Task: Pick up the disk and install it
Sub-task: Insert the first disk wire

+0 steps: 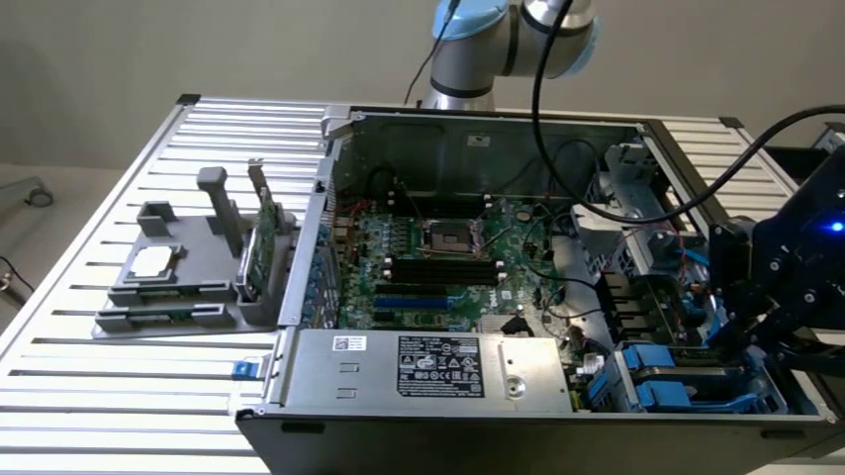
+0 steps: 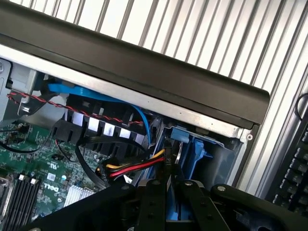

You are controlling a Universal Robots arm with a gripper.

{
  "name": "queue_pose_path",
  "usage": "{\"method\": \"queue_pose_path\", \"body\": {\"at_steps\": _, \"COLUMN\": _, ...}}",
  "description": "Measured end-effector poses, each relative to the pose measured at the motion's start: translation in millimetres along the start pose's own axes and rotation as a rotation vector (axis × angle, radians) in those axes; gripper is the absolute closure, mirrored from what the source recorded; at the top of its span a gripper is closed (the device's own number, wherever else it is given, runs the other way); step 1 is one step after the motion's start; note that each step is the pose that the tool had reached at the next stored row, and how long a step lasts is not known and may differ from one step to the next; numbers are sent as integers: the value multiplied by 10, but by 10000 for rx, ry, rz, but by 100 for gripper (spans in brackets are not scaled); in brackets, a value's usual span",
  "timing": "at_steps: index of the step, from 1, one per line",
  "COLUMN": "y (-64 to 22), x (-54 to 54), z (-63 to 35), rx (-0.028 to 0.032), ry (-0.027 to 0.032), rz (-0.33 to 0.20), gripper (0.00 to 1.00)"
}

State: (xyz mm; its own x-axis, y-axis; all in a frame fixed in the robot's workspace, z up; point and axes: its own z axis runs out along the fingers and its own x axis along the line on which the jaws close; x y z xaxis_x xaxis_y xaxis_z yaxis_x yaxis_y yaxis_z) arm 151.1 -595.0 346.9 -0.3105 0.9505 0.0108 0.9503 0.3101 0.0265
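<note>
Exterior view sets the hand (image 1: 747, 334) at four o'clock of the computer case (image 1: 396, 408); wrist view shows its fingers (image 2: 168, 160) clenched on the blue-railed disk (image 2: 195, 150)

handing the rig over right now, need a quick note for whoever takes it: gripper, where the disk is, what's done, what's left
Gripper: closed narrow on what looks like the disk, held edge-on, with blue rail plastic between the fingers.
Where: over the blue drive bay in the corner of the open computer case, on the exterior view's right.
Done: disk picked up. The grey holder beside the case carries a silver square piece and a green card.
Left: disk not yet seated and released. How deep it sits cannot be told.
</note>
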Motion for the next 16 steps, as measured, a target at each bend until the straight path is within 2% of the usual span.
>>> {"method": "queue_pose_path", "body": {"at_steps": 16, "y": -23, "x": 8, "z": 2, "rx": -4, "ry": -39, "rz": 1751, "gripper": 83}}
